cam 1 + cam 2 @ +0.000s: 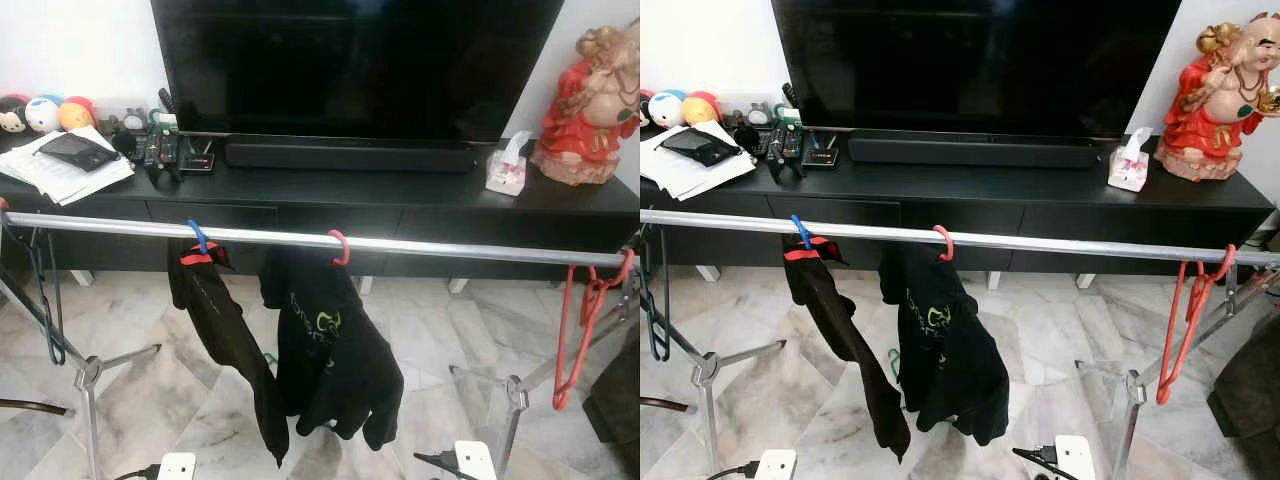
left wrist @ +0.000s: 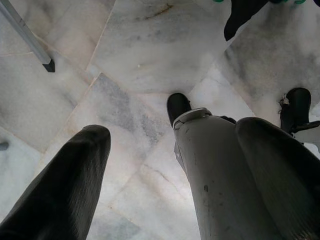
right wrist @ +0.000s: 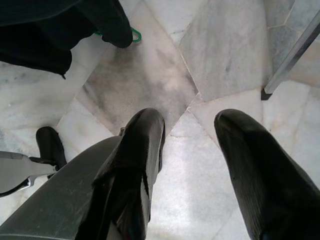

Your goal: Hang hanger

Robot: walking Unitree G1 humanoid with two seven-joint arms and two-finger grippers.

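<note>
**Hangers on the rail, both our arms down by the floor**

We see a red hanger [image 1: 580, 335] hooked by its curved top over the far right end of the steel rail [image 1: 450, 247], dangling empty; its thin, smooth frame hangs straight because nothing weighs on it. Towards the middle, a pink hook [image 1: 340, 247] carries a black shirt with a green print [image 1: 325, 350], and a blue hook [image 1: 198, 236] beside it carries a second black garment [image 1: 225, 340] that droops long and limp. A dark empty hanger [image 1: 45, 300] hangs at the left end.

Our left gripper [image 2: 175, 175] and right gripper [image 3: 190, 160] point down at the veined marble floor [image 2: 140, 65], fingers spread apart, holding nothing. We judge no hanger is in hand, so a pickup comes first.

Behind the rail stands a matte black cabinet [image 1: 400, 195] with a tissue box [image 1: 507, 168] and a glossy red figurine [image 1: 590, 100].
</note>
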